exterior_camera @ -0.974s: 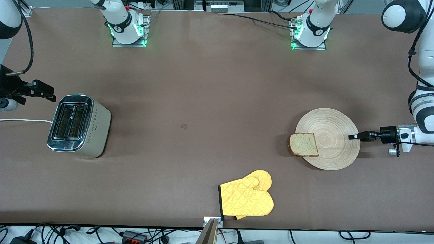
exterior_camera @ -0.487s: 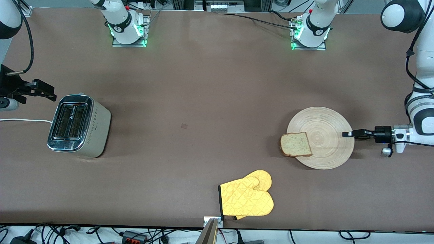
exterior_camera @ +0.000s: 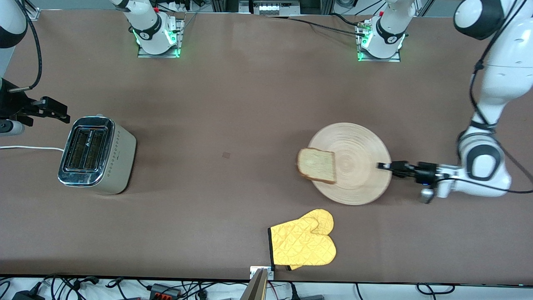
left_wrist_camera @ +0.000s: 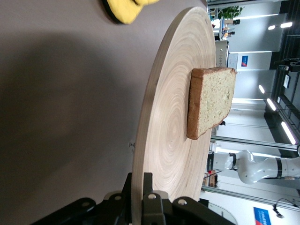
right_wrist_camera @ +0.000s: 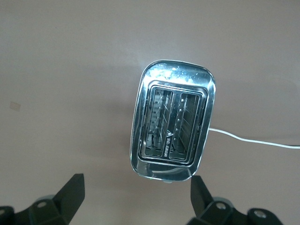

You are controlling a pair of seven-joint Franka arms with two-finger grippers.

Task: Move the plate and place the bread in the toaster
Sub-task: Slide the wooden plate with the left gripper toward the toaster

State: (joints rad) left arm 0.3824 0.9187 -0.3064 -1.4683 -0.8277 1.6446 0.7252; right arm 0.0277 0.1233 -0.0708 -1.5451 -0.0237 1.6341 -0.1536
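We list the brown table (exterior_camera: pixel 250 104) first, as it carries everything else. Next we record the left arm (exterior_camera: pixel 491 83), which reaches in from the left arm's end of the table, its left gripper (exterior_camera: pixel 385 166) clamped on the rim of the plate (exterior_camera: pixel 354 175); in the left wrist view the dark fingers (left_wrist_camera: pixel 147 206) pinch the wooden edge of the plate (left_wrist_camera: pixel 159 140) between them. We note the right arm (exterior_camera: pixel 8 25) at the right arm's end of the table, waiting, with the right gripper (exterior_camera: pixel 54 109) over the table just beside the toaster (exterior_camera: pixel 98 155); the right wrist view shows its two fingers (right_wrist_camera: pixel 70 192) spread wide apart with nothing between them, the toaster (right_wrist_camera: pixel 172 126) below. We enter the plate as a large round tan wooden disc with fine rings, lying toward the left arm's end, farther from the front camera than the oven mitts (exterior_camera: pixel 304 241). We enter the toaster as beige with a chrome top, two empty slots and a white cord (exterior_camera: pixel 29 147), well apart from the plate. The yellow quilted mitts lie near the table's front edge. Last, we log the bread (exterior_camera: pixel 316 165), one squarish slice resting on the plate at the rim toward the toaster and overhanging it slightly; the left wrist view shows the bread (left_wrist_camera: pixel 211 105) lying flat on the wood.
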